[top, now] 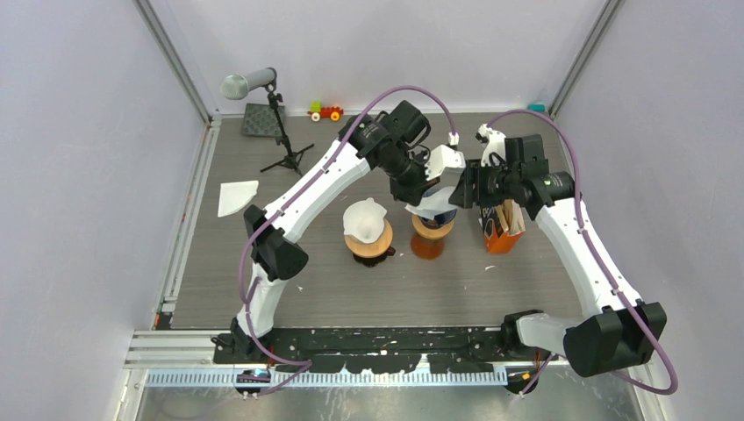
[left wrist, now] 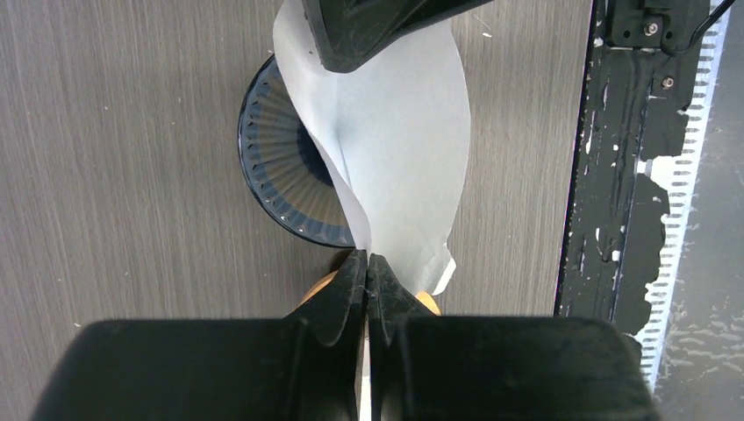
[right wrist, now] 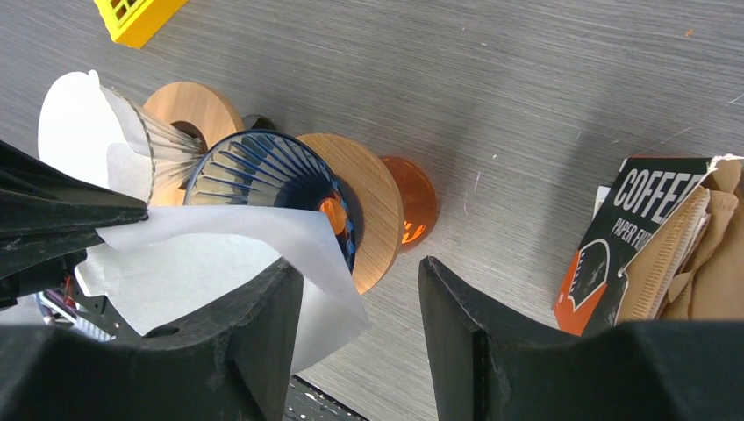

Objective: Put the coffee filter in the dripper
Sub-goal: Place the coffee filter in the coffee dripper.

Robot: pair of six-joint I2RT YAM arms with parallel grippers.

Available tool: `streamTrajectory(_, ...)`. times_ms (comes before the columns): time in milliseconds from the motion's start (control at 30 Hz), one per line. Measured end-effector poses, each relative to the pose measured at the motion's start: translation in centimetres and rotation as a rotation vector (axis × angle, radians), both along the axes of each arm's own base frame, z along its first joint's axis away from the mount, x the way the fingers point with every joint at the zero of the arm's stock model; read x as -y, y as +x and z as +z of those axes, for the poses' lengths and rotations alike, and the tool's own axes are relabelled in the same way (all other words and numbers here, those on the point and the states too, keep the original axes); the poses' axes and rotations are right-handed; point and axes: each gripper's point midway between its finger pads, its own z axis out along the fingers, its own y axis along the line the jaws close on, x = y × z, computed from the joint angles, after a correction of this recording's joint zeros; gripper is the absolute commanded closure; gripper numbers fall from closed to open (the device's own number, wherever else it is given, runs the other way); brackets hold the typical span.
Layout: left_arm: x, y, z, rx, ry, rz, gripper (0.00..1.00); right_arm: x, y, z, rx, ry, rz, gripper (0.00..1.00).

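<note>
The white paper coffee filter (left wrist: 404, 149) hangs partly spread over the blue ribbed dripper (left wrist: 281, 167). My left gripper (left wrist: 368, 259) is shut on the filter's edge. The dripper (right wrist: 254, 171) sits on a wooden ring (right wrist: 373, 210) over an orange glass (right wrist: 412, 202). My right gripper (right wrist: 360, 276) is open beside it. The filter (right wrist: 202, 254) drapes across its left finger, and the filter's free edge lies between the jaws. From above, both grippers meet over the dripper (top: 434, 217), left gripper (top: 419, 186) and right gripper (top: 465, 189).
A second dripper holding a white filter (top: 368, 226) stands just left of the blue one. An orange box of brown paper filters (top: 503, 228) stands to its right. A loose white filter (top: 237, 197), a microphone stand (top: 250, 83) and a toy (top: 325, 111) are further off.
</note>
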Motion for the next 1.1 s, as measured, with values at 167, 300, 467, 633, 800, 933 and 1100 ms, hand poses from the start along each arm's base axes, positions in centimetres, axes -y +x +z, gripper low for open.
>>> streamTrajectory(167,-0.1,0.3,-0.1,0.012,0.01,0.009,0.76,-0.2,0.1,-0.8,-0.023,0.005,0.008,0.44)
streamTrajectory(300,-0.2,0.6,-0.1,0.021,0.019,0.029,0.65,-0.3,0.1,-1.6,-0.042,0.004,0.01,0.44)
streamTrajectory(467,-0.1,1.3,-0.2,0.021,0.019,0.095,0.51,-0.3,-0.1,-2.1,-0.057,0.006,0.01,0.44)
streamTrajectory(633,0.1,2.0,-0.8,-0.003,0.028,0.198,0.48,-0.3,0.0,-2.1,-0.057,0.01,0.006,0.45)
streamTrajectory(800,0.3,2.3,-2.1,-0.052,0.044,0.293,0.47,-0.4,0.0,-2.4,-0.064,0.018,-0.003,0.45)
streamTrajectory(933,0.4,2.3,-2.4,-0.085,0.046,0.356,0.45,-0.4,-0.3,-2.5,-0.064,0.025,-0.013,0.45)
streamTrajectory(1100,0.5,2.3,-2.3,-0.111,0.036,0.42,0.44,-0.4,-0.3,-1.9,-0.039,0.034,-0.016,0.45)
